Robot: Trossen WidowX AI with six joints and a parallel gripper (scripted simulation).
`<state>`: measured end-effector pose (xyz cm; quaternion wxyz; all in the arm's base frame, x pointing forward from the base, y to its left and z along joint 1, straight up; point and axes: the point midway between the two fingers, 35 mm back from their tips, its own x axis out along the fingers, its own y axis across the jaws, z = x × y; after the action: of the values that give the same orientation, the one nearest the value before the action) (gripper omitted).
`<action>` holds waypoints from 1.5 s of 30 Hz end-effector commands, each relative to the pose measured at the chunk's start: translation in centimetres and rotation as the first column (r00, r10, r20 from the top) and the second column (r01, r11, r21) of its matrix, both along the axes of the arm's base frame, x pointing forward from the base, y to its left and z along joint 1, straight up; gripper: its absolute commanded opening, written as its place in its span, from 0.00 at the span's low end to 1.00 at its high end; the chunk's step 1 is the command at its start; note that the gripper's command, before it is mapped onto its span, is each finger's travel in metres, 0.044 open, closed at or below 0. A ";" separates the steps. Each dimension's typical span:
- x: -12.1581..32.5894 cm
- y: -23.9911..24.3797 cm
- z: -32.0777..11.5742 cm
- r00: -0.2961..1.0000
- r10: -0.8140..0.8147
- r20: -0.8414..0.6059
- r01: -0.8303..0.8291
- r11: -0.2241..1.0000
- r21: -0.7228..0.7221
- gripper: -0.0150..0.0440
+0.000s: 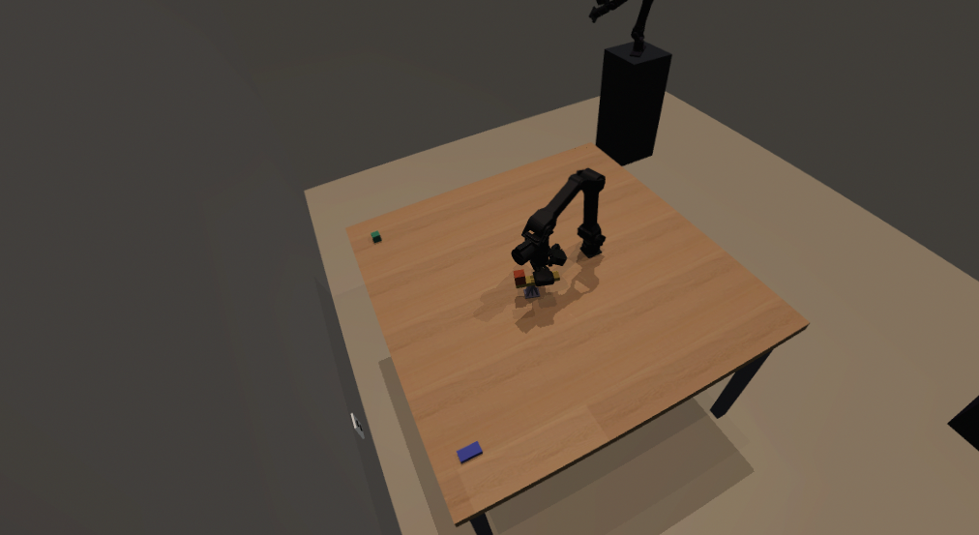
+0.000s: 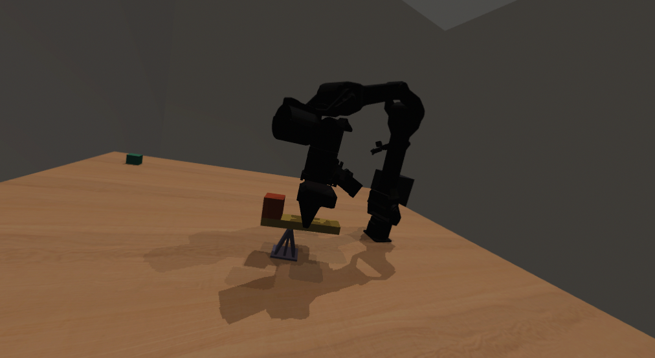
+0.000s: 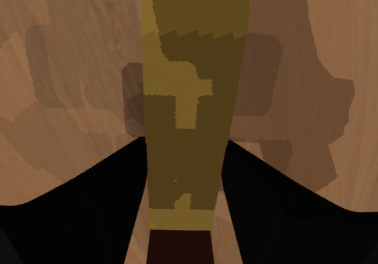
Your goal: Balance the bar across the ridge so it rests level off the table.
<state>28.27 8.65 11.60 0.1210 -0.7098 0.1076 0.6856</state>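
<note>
Gripping the yellow bar (image 1: 556, 276) (image 2: 329, 227) (image 3: 200, 10) over the ridge stand (image 1: 531, 293) (image 2: 292, 246), the claw (image 1: 542, 279) (image 2: 307, 224) (image 3: 185, 147) had its fingers closed on the bar's two long sides

The bar lay above the worktop (image 1: 616, 367) (image 2: 412, 300) (image 3: 330, 10) without touching it, its underside right at the stand's peak, though whether the two touched could not be told, nor whether the bar was truly level; a red block (image 1: 519, 278) (image 2: 273, 206) (image 3: 180, 247) sat upright on one end, the opposite end stuck out beyond the claw, and the black arm (image 1: 590, 202) (image 2: 399, 122) arched over from its base, while a green block (image 1: 375, 236) (image 2: 134, 158) rested well apart near a corner and a flat blue block (image 1: 469, 452) lay near another corner
</note>
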 end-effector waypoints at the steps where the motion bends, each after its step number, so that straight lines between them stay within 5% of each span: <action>1: -0.2 -0.1 -0.3 1.000 0.006 -0.006 -0.006 1.000 -0.004 0.25; 45: -0.2 -0.1 -0.7 1.000 0.006 -0.006 -0.006 1.000 -0.004 0.25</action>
<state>28.27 8.67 11.35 0.1210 -0.7111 0.1068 0.6843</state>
